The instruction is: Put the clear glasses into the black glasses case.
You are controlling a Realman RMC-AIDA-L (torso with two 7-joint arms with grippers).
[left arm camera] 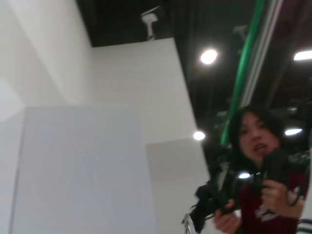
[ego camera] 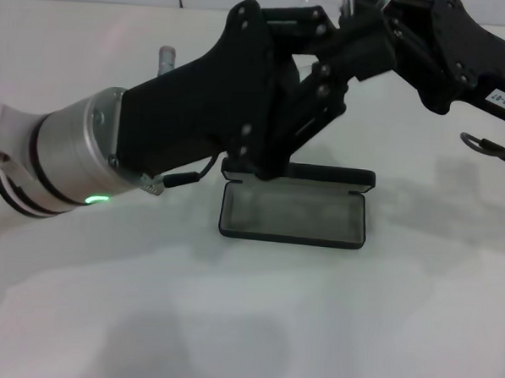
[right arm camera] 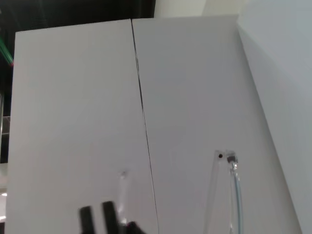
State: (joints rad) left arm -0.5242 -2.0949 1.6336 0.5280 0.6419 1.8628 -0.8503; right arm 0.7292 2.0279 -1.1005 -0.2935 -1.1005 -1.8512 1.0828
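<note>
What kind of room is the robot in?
Probably a robot lab or workshop: plain white partition panels around a white table, bright ceiling lights on a dark ceiling, and a person holding control gear.

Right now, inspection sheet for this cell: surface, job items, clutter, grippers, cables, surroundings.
Surface: white table, bare in front of the case.
Job items: black glasses case open, grey lining visible, nothing seen inside. Clear glasses raised off the table; one arm shows in the right wrist view.
Clutter: none seen.
Grippers: both above and behind the case.
Cables: wire loop by the right arm.
Surroundings: white wall panels; person holding a controller.
</note>
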